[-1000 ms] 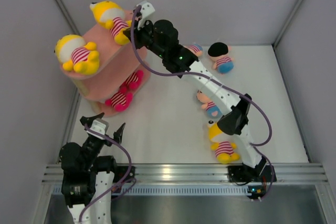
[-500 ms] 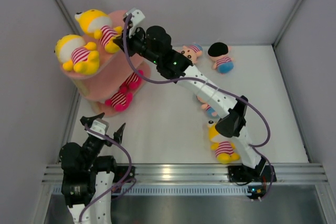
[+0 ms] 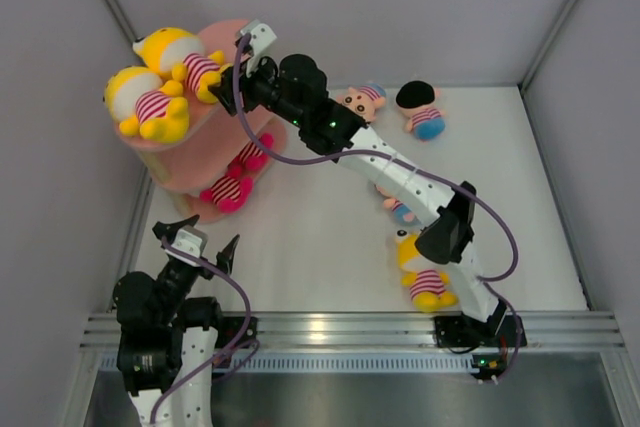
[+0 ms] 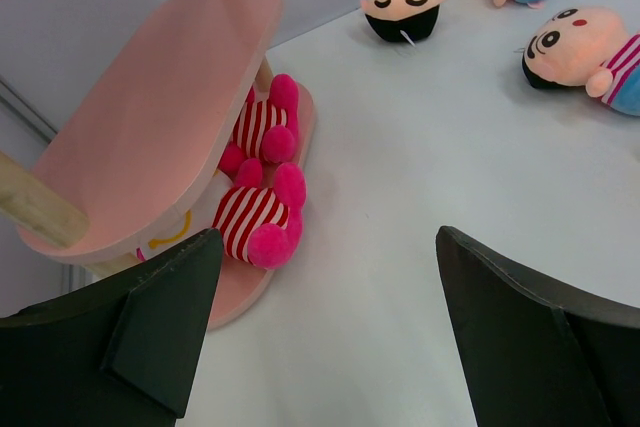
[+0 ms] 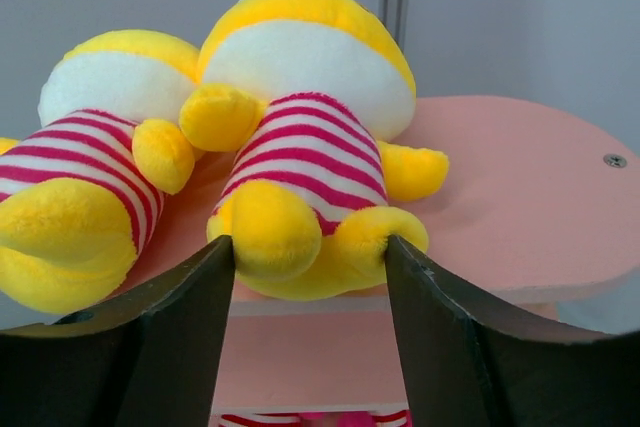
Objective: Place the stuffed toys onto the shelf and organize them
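Note:
Two yellow stuffed toys lie side by side on the top board of the pink shelf point(image 3: 240, 32): one point(image 3: 150, 102) at the left, the other point(image 3: 180, 52) beside it. My right gripper point(image 5: 310, 247) stands open, its fingertips against the feet of the second yellow toy point(image 5: 300, 147), which rests on the board point(image 5: 520, 207). Two magenta toys point(image 3: 228, 190) point(image 4: 265, 122) lie on the bottom board. On the table lie a yellow toy point(image 3: 425, 277) and three pink-faced ones point(image 3: 358, 99) point(image 3: 420, 107) point(image 3: 400, 209). My left gripper point(image 3: 197, 237) is open and empty near its base.
The shelf stands in the far left corner against grey walls. The shelf's middle board point(image 4: 150, 137) is bare. My right arm point(image 3: 400, 172) stretches diagonally across the table above the pink-faced toys.
My right gripper carried the yellow toy left onto the top board beside the other yellow one, then its jaws opened. The left arm has not moved.

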`<control>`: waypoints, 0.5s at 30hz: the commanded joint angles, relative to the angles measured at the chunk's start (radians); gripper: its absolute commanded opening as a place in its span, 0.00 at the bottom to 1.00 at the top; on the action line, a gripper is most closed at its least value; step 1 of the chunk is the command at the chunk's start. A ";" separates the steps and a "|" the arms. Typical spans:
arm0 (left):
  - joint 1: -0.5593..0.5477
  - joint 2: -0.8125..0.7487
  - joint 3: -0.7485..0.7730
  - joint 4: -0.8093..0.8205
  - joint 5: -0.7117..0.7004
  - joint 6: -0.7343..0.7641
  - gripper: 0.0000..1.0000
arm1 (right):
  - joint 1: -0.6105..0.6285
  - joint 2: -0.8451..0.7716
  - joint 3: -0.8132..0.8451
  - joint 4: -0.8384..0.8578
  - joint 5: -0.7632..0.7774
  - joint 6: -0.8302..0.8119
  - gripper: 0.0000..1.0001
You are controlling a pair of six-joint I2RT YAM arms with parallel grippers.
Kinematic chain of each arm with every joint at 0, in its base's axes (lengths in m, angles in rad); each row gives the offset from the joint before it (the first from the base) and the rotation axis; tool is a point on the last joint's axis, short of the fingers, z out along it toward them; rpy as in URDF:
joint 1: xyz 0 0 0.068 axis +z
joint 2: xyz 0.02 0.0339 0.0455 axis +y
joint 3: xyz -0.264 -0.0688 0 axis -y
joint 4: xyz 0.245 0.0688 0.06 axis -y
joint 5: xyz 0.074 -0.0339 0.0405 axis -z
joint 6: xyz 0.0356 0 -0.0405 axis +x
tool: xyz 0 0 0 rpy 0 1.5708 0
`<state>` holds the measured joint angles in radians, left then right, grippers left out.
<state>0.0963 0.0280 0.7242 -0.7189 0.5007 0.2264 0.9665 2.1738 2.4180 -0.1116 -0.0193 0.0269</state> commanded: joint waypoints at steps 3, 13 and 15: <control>0.000 -0.011 -0.005 0.024 0.013 -0.009 0.94 | 0.011 -0.120 -0.062 0.041 -0.001 -0.015 0.71; 0.000 -0.010 -0.005 0.024 0.006 -0.007 0.94 | 0.006 -0.431 -0.324 0.069 0.013 -0.090 0.92; 0.000 -0.010 -0.005 0.024 -0.017 -0.002 0.94 | -0.015 -0.492 -0.433 0.050 0.013 -0.079 0.93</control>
<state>0.0963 0.0280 0.7238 -0.7189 0.4984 0.2268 0.9642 1.8309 2.0521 -0.0990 -0.0158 -0.0273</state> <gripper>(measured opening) 0.936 0.921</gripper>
